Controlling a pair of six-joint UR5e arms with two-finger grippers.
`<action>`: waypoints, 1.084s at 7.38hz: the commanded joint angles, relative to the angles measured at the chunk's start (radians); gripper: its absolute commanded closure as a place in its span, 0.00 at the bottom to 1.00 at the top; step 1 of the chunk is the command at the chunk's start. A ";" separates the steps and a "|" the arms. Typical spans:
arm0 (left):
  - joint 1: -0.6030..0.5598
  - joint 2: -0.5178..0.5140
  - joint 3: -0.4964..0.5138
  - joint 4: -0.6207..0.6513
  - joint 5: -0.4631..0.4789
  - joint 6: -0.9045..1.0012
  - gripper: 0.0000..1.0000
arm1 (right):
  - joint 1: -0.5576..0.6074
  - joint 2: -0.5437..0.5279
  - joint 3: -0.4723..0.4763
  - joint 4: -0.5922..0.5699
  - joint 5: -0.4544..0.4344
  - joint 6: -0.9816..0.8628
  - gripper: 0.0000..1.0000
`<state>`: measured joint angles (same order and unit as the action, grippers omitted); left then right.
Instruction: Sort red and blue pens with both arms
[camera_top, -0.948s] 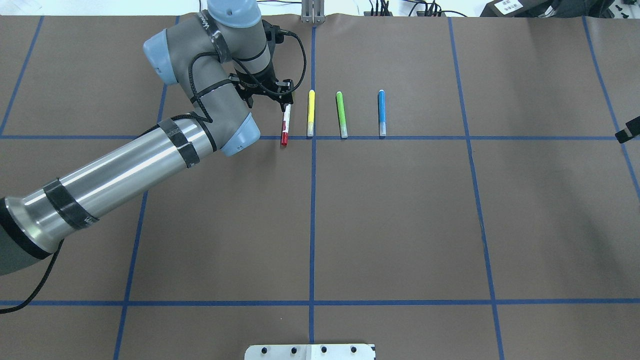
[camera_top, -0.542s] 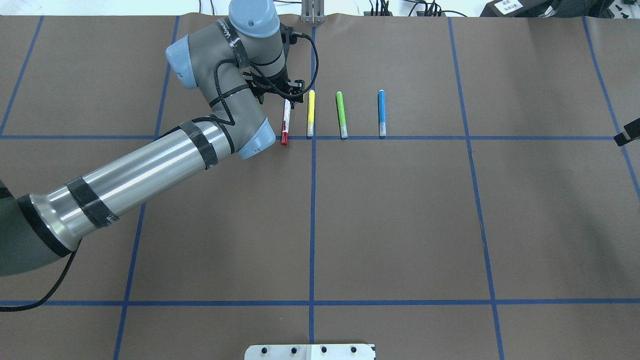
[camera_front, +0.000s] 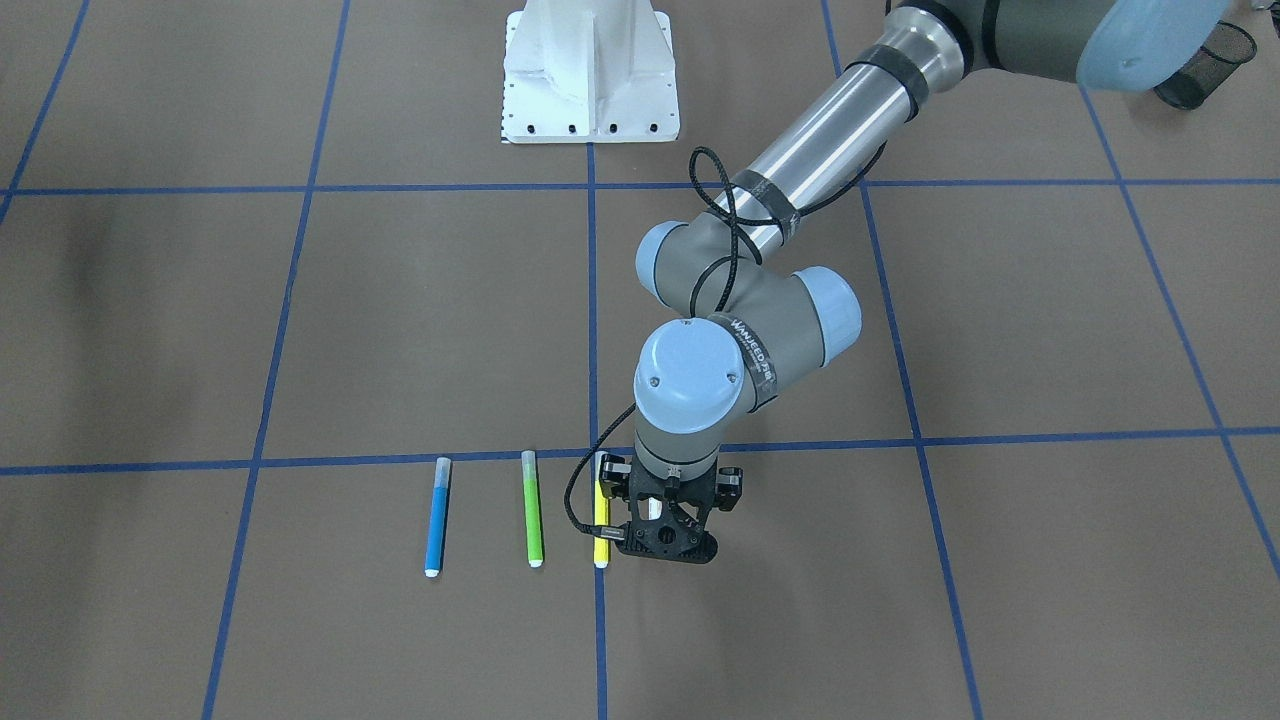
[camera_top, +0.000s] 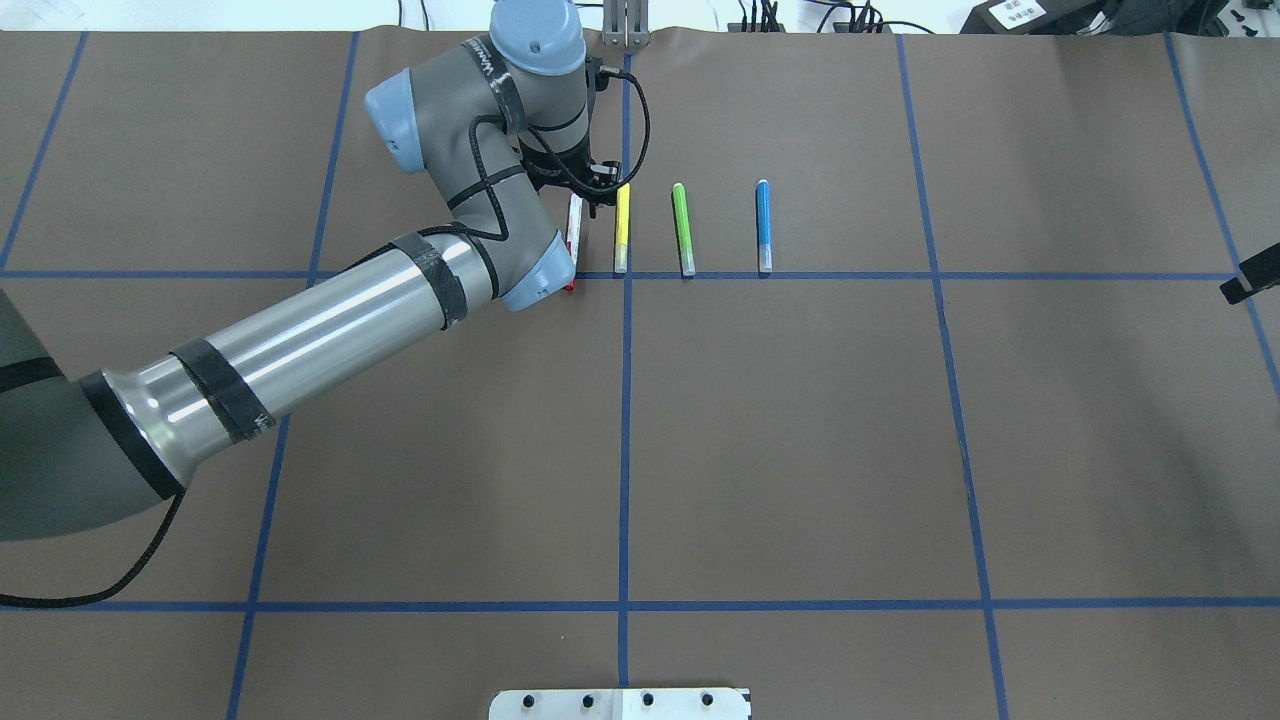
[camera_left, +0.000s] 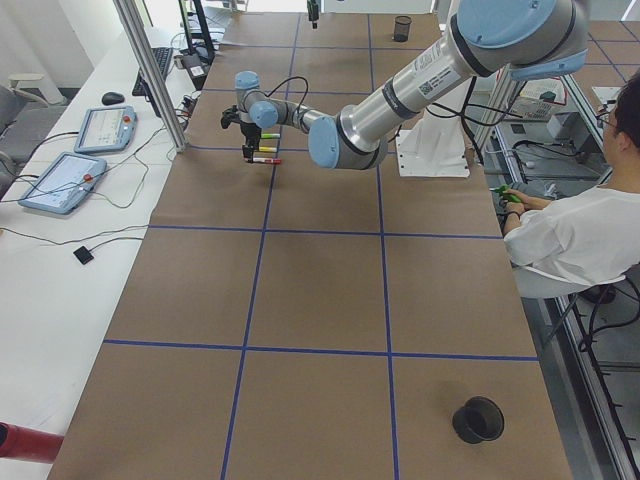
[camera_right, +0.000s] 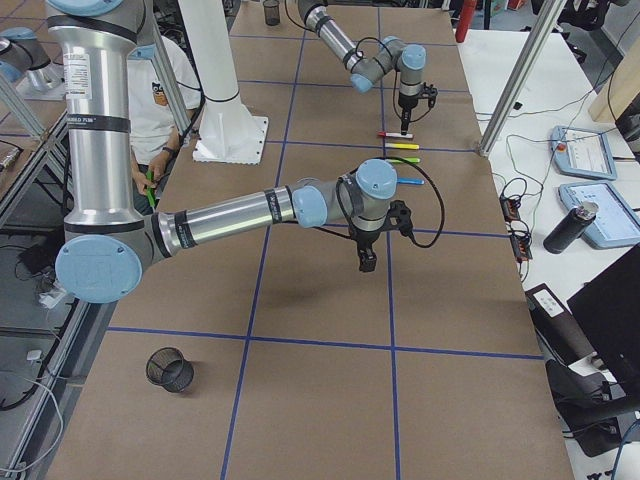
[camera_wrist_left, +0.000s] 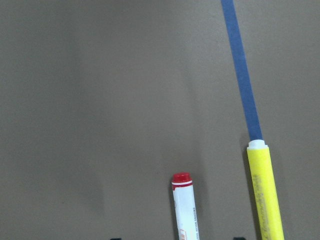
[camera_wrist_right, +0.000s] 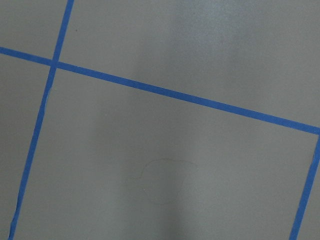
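Note:
The red marker (camera_top: 573, 224), white-barrelled, lies leftmost in a row of pens; my left arm's wrist joint covers most of its red cap. My left gripper (camera_top: 592, 188) hovers over its far end, open. In the left wrist view that red end (camera_wrist_left: 182, 200) sits between the two fingertips at the bottom edge. The blue pen (camera_top: 763, 225) lies at the right of the row, untouched, and shows again as blue pen (camera_front: 436, 515). Only a black sliver of my right gripper (camera_top: 1248, 280) shows at the right edge; I cannot tell whether it is open or shut.
A yellow pen (camera_top: 621, 228) lies close beside the marker, with a green pen (camera_top: 683, 230) between it and the blue one. Black mesh cups (camera_right: 168, 368) (camera_front: 1195, 70) stand near the table's ends. A seated person (camera_left: 570, 240) is beside the white pedestal (camera_front: 590, 70).
My left arm has swung to the right, carrying the gripper along the red marker's far end toward the yellow pen. The pens have not moved. The right gripper's sliver drifted slightly lower.

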<state>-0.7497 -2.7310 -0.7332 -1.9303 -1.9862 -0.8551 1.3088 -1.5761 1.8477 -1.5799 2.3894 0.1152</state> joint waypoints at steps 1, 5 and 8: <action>0.004 -0.022 0.037 -0.007 -0.011 -0.060 0.29 | -0.009 -0.010 -0.001 0.000 0.005 0.001 0.00; 0.007 -0.024 0.038 -0.004 -0.019 -0.067 0.33 | -0.017 -0.018 -0.002 0.000 0.005 0.001 0.00; 0.015 -0.022 0.046 -0.001 -0.034 -0.068 0.35 | -0.020 -0.022 -0.001 -0.002 0.011 0.003 0.00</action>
<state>-0.7374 -2.7541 -0.6895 -1.9318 -2.0182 -0.9227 1.2892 -1.5955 1.8462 -1.5814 2.3967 0.1179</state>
